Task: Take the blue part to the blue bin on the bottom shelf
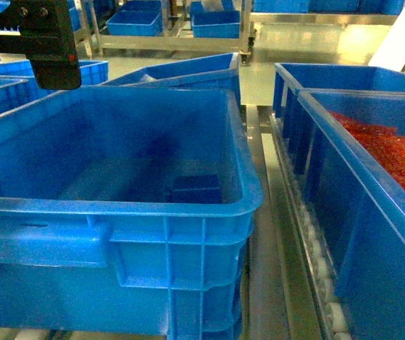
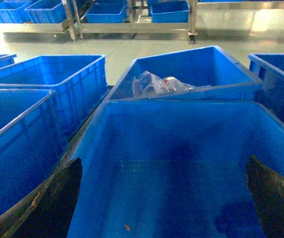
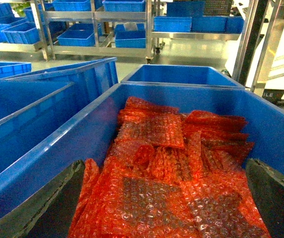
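Bright blue bin, dark blue part, seemingly red bubble-textured wrap, black arm

Black boxy arm housing at head view's upper left, round screws on top, toothed rail along left edge, small red dot at lower right corner | dark worn left gripper fingers, scuffed, orange flecks | dark matte right gripper fingers, wedge-shaped

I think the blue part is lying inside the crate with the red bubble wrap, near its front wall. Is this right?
Not quite. The blue part lies in the blue bin, near its front wall; that bin holds no red bubble wrap, which fills the crate to its right. The head view shows this.
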You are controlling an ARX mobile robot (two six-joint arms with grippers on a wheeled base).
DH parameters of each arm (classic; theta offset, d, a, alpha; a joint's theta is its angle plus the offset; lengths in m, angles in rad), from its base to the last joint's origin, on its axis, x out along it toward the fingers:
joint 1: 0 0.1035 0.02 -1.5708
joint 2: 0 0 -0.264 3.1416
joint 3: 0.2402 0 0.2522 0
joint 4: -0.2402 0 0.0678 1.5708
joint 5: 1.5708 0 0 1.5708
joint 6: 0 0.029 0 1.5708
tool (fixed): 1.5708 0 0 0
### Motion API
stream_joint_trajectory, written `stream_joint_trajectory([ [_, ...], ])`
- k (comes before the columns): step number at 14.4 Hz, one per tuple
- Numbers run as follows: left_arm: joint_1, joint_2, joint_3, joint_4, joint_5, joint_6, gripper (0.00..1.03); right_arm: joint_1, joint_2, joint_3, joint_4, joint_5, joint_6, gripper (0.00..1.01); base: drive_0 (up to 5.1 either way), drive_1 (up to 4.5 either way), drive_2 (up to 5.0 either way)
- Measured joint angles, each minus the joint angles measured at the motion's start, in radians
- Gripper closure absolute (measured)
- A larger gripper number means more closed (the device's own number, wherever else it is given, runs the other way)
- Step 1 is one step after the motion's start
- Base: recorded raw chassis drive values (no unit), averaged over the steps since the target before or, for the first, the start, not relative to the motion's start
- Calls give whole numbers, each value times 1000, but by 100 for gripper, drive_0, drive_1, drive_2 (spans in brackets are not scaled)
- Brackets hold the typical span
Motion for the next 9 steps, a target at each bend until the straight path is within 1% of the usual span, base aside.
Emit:
stream_joint_trajectory([
  [4,0,0,0,0,0,0,5,0,0,0,0,0,0,3,0,0,0],
  [5,4,2,-10,50,9,0,8,0,0,0,0,0,0,3,0,0,0],
  [6,25,-19,-72,158,50,0,20,0,0,0,0,0,0,3,0,0,0],
  [8,83,-132,-233,200,95,0,47,0,0,0,0,0,0,3,0,0,0],
  [9,106,-173,-283,204,108,0,60,0,0,0,0,0,0,3,0,0,0],
])
